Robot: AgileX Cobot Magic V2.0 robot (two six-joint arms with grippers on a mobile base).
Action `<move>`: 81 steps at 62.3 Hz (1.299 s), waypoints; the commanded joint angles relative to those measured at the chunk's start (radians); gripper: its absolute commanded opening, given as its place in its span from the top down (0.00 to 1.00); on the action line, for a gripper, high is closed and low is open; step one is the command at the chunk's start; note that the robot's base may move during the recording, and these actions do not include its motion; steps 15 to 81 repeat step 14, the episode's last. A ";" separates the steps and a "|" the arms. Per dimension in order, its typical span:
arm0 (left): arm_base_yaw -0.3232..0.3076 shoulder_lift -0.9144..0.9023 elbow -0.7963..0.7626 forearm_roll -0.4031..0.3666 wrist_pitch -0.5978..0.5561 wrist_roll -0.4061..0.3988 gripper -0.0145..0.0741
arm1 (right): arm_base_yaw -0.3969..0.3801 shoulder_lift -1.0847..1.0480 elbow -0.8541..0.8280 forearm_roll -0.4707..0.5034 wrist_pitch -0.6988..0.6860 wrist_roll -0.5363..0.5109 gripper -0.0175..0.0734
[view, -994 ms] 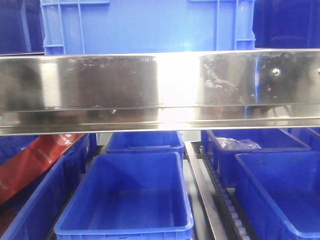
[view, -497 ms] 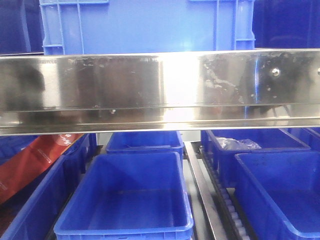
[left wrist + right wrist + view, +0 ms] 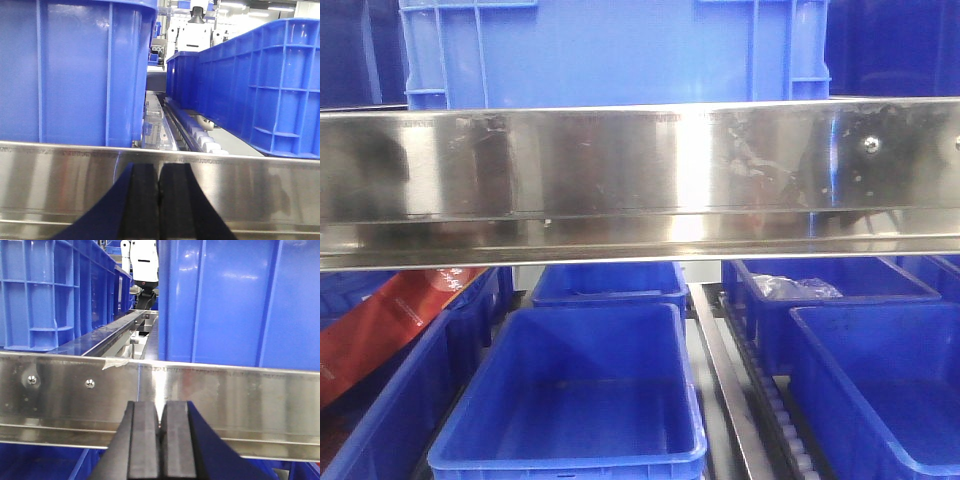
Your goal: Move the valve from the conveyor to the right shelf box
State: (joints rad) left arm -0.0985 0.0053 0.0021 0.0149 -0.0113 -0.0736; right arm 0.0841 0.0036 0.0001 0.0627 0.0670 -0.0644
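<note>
Showing closed left gripper [image 3: 159, 210], right gripper [image 3: 161, 450] only wrist views.

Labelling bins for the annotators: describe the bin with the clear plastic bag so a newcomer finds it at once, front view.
Start at the wide steel shelf rail across the middle of the front view and look below it, right of the roller track. The bin is the rear one of the two blue bins there, behind the nearer bin. It alone holds a crumpled clear plastic bag.

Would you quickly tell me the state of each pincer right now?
Left pincer: closed, pads together, holding nothing visible.
Right pincer: closed, pads together, holding nothing visible.
</note>
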 commanded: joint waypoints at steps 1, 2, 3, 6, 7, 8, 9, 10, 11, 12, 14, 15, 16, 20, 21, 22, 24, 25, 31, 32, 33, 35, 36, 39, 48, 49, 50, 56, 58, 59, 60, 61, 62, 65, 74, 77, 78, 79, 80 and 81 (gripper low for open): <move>-0.007 -0.005 -0.002 -0.004 -0.023 0.002 0.96 | 0.000 -0.004 0.000 -0.010 -0.016 -0.006 0.99; -0.007 -0.005 -0.002 -0.004 -0.023 0.002 0.96 | 0.000 -0.004 0.000 -0.010 -0.016 -0.006 0.99; -0.007 -0.005 -0.002 -0.004 -0.023 0.002 0.96 | 0.000 -0.004 0.000 -0.010 -0.016 -0.006 0.99; -0.007 -0.005 -0.002 -0.004 -0.023 0.002 0.96 | 0.000 -0.004 0.000 -0.010 -0.016 -0.006 0.99; -0.007 -0.005 -0.002 -0.004 -0.023 0.002 0.96 | 0.000 -0.004 0.000 -0.010 -0.016 -0.006 0.99; -0.007 -0.005 -0.002 -0.004 -0.023 0.002 0.96 | 0.000 -0.004 0.000 -0.010 -0.016 -0.006 0.99; -0.007 -0.005 -0.002 -0.004 -0.023 0.002 0.96 | 0.000 -0.004 0.000 -0.010 -0.016 -0.006 0.99; -0.007 -0.005 -0.002 -0.004 -0.023 0.002 0.96 | 0.000 -0.004 0.000 -0.010 -0.016 -0.006 0.99; -0.007 -0.005 -0.002 -0.004 -0.023 0.002 0.96 | 0.000 -0.004 0.000 -0.010 -0.016 -0.006 0.99; -0.007 -0.005 -0.002 -0.004 -0.023 0.002 0.96 | 0.000 -0.004 0.000 -0.010 -0.016 -0.006 0.99; -0.007 -0.005 -0.002 -0.004 -0.023 0.002 0.96 | 0.000 -0.004 0.000 -0.010 -0.016 -0.006 0.99; -0.007 -0.005 -0.002 -0.004 -0.023 0.002 0.96 | 0.000 -0.004 0.000 -0.010 -0.016 -0.006 0.99; -0.007 -0.005 -0.002 -0.004 -0.023 0.002 0.96 | 0.000 -0.004 0.000 -0.010 -0.016 -0.006 0.99; -0.007 -0.005 -0.002 -0.004 -0.023 0.002 0.96 | 0.000 -0.004 0.000 -0.010 -0.016 -0.006 0.99; -0.007 -0.005 -0.002 -0.004 -0.023 0.002 0.96 | 0.000 -0.004 0.000 -0.010 -0.016 -0.006 0.99; -0.007 -0.005 -0.002 -0.004 -0.023 0.002 0.96 | 0.000 -0.004 0.000 -0.010 -0.016 -0.006 0.99; -0.007 -0.005 -0.002 -0.004 -0.023 0.002 0.96 | 0.000 -0.004 0.000 -0.010 -0.016 -0.006 0.99; -0.007 -0.005 -0.002 -0.004 -0.023 0.002 0.96 | 0.000 -0.004 0.000 -0.010 -0.016 -0.006 0.99; -0.007 -0.005 -0.002 -0.004 -0.023 0.002 0.96 | 0.000 -0.004 0.000 -0.010 -0.016 -0.006 0.99; -0.007 -0.005 -0.002 -0.004 -0.023 0.002 0.96 | 0.000 -0.004 0.000 -0.010 -0.016 -0.006 0.99; -0.007 -0.005 -0.002 -0.004 -0.023 0.002 0.96 | 0.000 -0.004 0.000 -0.010 -0.016 -0.006 0.99; -0.007 -0.005 -0.002 -0.004 -0.023 0.002 0.96 | 0.000 -0.004 0.000 -0.010 -0.016 -0.006 0.99; -0.007 -0.005 -0.002 -0.004 -0.023 0.002 0.96 | 0.000 -0.004 0.000 -0.010 -0.016 -0.006 0.99; -0.007 -0.005 -0.002 -0.004 -0.023 0.002 0.96 | 0.000 -0.004 0.000 -0.010 -0.016 -0.006 0.99; -0.007 -0.005 -0.002 -0.004 -0.023 0.002 0.96 | 0.000 -0.004 0.000 -0.010 -0.016 -0.006 0.99; -0.007 -0.005 -0.002 -0.004 -0.023 0.002 0.96 | 0.000 -0.004 0.000 -0.010 -0.016 -0.006 0.99; -0.007 -0.005 -0.002 -0.004 -0.023 0.002 0.96 | 0.000 -0.004 0.000 -0.010 -0.016 -0.006 0.99; -0.007 -0.005 -0.002 -0.004 -0.023 0.002 0.96 | 0.000 -0.004 0.000 -0.010 -0.016 -0.006 0.99; -0.007 -0.005 -0.002 -0.004 -0.023 0.002 0.96 | 0.000 -0.004 0.000 -0.010 -0.016 -0.006 0.99; -0.007 -0.005 -0.002 -0.004 -0.023 0.002 0.96 | 0.000 -0.004 0.000 -0.010 -0.016 -0.006 0.99; -0.007 -0.005 -0.002 -0.004 -0.023 0.002 0.96 | 0.000 -0.004 0.000 -0.010 -0.016 -0.006 0.99; -0.007 -0.005 -0.002 -0.004 -0.023 0.002 0.96 | 0.000 -0.004 0.000 -0.010 -0.016 -0.006 0.99; -0.007 -0.005 -0.002 -0.004 -0.023 0.002 0.96 | 0.000 -0.004 0.000 -0.010 -0.016 -0.006 0.99; -0.007 -0.005 -0.002 -0.004 -0.023 0.002 0.96 | 0.000 -0.004 0.000 -0.010 -0.016 -0.006 0.99; -0.007 -0.005 -0.002 -0.004 -0.023 0.002 0.96 | 0.000 -0.004 0.000 -0.010 -0.016 -0.006 0.99; -0.007 -0.005 -0.002 -0.004 -0.023 0.002 0.96 | 0.000 -0.004 0.000 -0.010 -0.016 -0.006 0.99; -0.007 -0.005 -0.002 -0.004 -0.023 0.002 0.96 | 0.000 -0.004 0.000 -0.010 -0.016 -0.006 0.99; -0.007 -0.005 -0.002 -0.004 -0.023 0.002 0.96 | 0.000 -0.004 0.000 -0.010 -0.016 -0.006 0.99; -0.007 -0.005 -0.002 -0.004 -0.023 0.002 0.96 | 0.000 -0.004 0.000 -0.010 -0.016 -0.006 0.99; -0.007 -0.005 -0.002 -0.004 -0.023 0.002 0.96 | 0.000 -0.004 0.000 -0.010 -0.016 -0.006 0.99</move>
